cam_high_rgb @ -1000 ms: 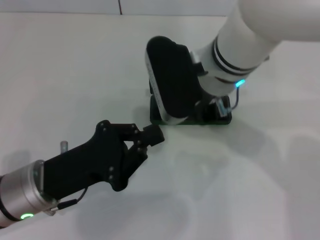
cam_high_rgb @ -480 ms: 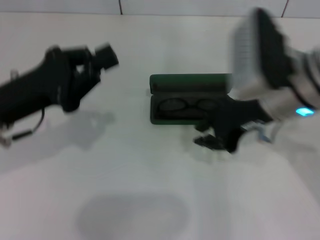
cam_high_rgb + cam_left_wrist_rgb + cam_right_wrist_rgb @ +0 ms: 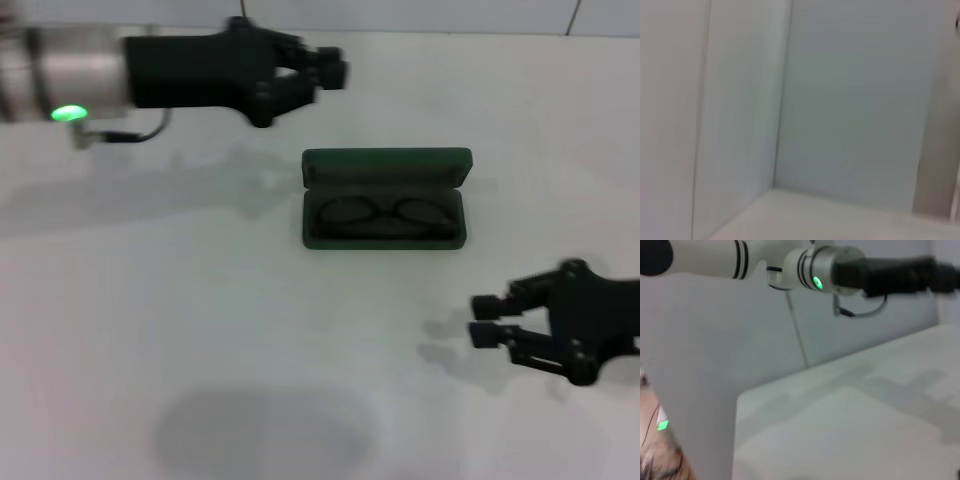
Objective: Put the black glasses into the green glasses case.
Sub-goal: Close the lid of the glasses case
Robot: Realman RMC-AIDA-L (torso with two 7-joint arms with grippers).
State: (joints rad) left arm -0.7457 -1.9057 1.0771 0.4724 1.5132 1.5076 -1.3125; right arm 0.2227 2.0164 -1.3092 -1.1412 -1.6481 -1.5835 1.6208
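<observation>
Thin round-lensed black glasses (image 3: 385, 213) lie inside the open, rounded-rectangular green glasses case (image 3: 386, 166); left gripper (image 3: 333, 68) fingers nearly together, right gripper (image 3: 487, 320) parted, both empty

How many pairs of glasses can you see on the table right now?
1. The thin black-framed glasses lie inside the open dark green rectangular glasses case at the table's middle. Neither gripper, left or right, holds any; none seem hidden.

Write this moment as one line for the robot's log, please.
glasses: inside open case | left gripper: raised behind case, holding nothing | right gripper: open, near front right | table
</observation>
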